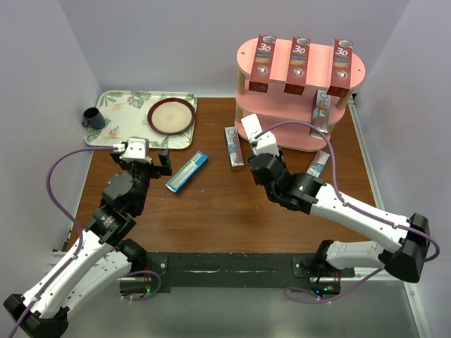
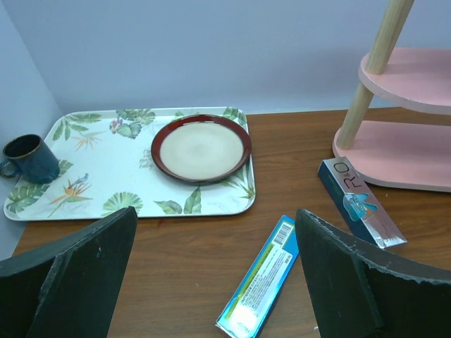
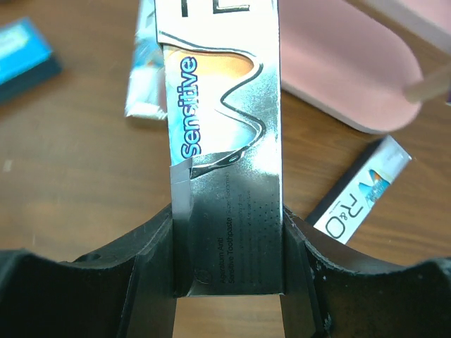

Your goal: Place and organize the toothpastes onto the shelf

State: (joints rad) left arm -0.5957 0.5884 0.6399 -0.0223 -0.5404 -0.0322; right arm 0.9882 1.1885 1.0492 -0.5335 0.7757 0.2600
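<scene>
three red cartons (image 1: 299, 65) occupy the shelf (image 1: 280, 67) top; right gripper (image 3: 227, 236) clamps a silver carton (image 3: 225, 105), left gripper (image 2: 215, 236) jaws stand apart, and other cartons (image 1: 233, 146) lie unplaced on the table (image 1: 211, 211).

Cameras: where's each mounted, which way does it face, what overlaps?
Top external: above, behind the bases, looking down on floral tray and pink shelf; left arm, right arm show.
Left wrist: on the left arm, facing forward over the tray; open left gripper at bottom.
Right wrist: looks down at the table; right gripper clamps a silver Sensitive carton.
Shared: teal-blue carton, in top and left wrist.
</scene>
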